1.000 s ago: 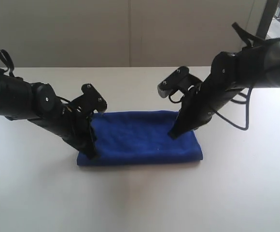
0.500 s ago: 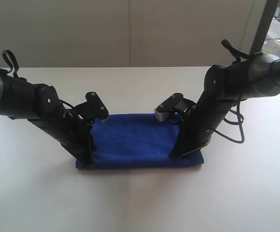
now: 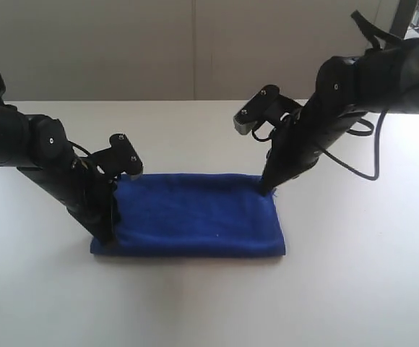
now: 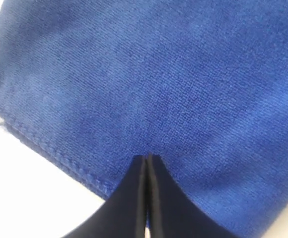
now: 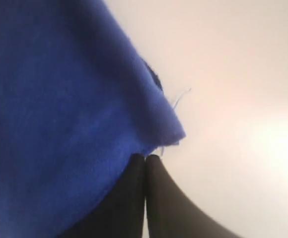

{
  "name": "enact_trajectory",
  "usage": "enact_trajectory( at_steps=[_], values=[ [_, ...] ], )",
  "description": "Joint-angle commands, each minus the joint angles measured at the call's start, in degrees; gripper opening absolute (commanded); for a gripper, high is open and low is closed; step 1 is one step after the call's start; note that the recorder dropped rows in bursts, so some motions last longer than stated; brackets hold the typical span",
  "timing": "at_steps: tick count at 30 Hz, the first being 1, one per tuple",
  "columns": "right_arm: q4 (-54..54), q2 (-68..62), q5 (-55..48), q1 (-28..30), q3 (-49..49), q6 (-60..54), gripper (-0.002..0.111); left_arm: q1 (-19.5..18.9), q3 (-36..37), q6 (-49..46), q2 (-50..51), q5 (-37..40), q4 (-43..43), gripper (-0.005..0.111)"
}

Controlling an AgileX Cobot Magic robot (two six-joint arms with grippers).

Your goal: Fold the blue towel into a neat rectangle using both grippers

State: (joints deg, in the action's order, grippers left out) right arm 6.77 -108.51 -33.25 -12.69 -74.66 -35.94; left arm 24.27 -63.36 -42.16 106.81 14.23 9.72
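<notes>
The blue towel [image 3: 195, 217] lies folded as a flat rectangle in the middle of the white table. My left gripper [image 3: 107, 237] is shut, and its tips press down on the towel's left end. In the left wrist view the closed tips [image 4: 147, 158] rest on the cloth [image 4: 159, 74] just inside the stitched hem, with no cloth between them. My right gripper [image 3: 266, 190] is shut too, its tips at the towel's far right corner. In the right wrist view they [image 5: 146, 157] hover above the edge of the cloth [image 5: 49, 99] beside a frayed corner.
The white table [image 3: 209, 303] extends all round the towel, and its far edge meets a pale wall. A loose black cable [image 3: 361, 163] hangs from the right arm above the table on the right.
The towel has slid to the left with the left gripper. The right gripper went from the towel's top to its front right edge, then back to the far right corner.
</notes>
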Motion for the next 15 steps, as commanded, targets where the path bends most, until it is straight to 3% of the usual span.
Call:
enact_trajectory(
  at_steps=[1, 15],
  values=[
    [3.6, -3.4, 3.3, 0.2, -0.1, 0.0, 0.0, -0.1, 0.3, 0.1, -1.8, -0.3, 1.1, 0.0],
    [3.8, -10.4, 16.2, 0.2, -0.1, 0.1, 0.0, -0.1, 0.7, 0.1, 0.4, 0.0, 2.1, 0.0]
  ],
)
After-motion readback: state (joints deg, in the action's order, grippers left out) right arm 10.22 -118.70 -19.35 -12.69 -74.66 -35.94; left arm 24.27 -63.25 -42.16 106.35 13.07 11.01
